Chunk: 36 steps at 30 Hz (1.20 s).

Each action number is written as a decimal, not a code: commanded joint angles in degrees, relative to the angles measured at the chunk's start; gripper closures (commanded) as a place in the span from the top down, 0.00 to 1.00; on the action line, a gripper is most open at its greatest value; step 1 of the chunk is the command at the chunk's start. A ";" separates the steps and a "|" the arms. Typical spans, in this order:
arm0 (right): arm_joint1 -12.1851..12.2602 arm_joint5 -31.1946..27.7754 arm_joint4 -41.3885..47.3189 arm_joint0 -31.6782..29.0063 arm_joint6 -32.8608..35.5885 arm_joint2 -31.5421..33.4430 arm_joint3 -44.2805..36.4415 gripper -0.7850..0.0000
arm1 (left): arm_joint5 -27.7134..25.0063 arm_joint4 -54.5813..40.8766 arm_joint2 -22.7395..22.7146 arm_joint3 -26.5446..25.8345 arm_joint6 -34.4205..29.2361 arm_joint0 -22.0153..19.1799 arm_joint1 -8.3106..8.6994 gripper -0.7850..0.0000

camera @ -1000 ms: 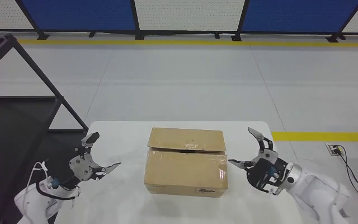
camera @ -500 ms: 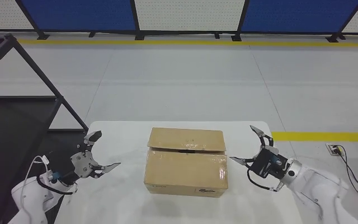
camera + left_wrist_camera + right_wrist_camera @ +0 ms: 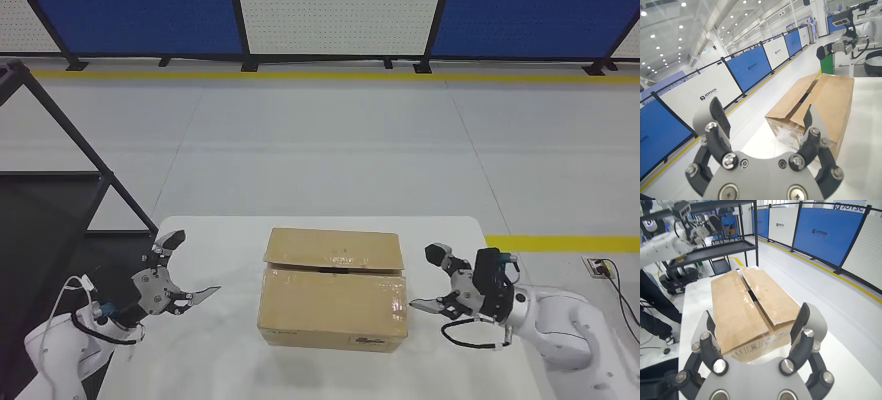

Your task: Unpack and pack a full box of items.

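Observation:
A brown cardboard box stands in the middle of the white table, its two top flaps folded down with a narrow gap between them. In the wrist views the box lies just ahead of each gripper. My left gripper hovers open at the box's left end, a short way off. My right gripper hangs open at the box's right end, close to its side. Both hold nothing, as the left gripper and right gripper show in their own views.
A black metal shelf rack stands off the table's left side. Blue and white partition panels line the far floor. A person's dark trouser legs stand beside the table near the rack.
My right gripper has come down a little and turned. My left gripper has shifted slightly toward the box. Both stay open.

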 commanded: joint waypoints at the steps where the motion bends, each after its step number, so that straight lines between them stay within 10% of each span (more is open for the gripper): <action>1: -0.01 0.00 -6.44 -0.02 -1.95 0.02 -0.03 1.00 | -0.12 0.00 0.00 0.01 -0.02 -0.01 0.00 1.00; 12: 0.40 0.00 2.69 0.14 1.14 -3.18 0.90 1.00 | -1.93 -5.02 1.46 0.67 -5.58 -0.62 -0.01 1.00; 22: 2.56 12.08 62.67 8.36 36.55 -9.40 13.63 1.00 | -4.68 -12.96 0.74 2.30 -9.09 -1.64 0.56 1.00; 36: 2.68 15.16 61.82 8.07 37.74 -9.74 12.76 1.00 | -3.79 -13.59 1.02 1.64 -10.84 -0.89 0.67 1.00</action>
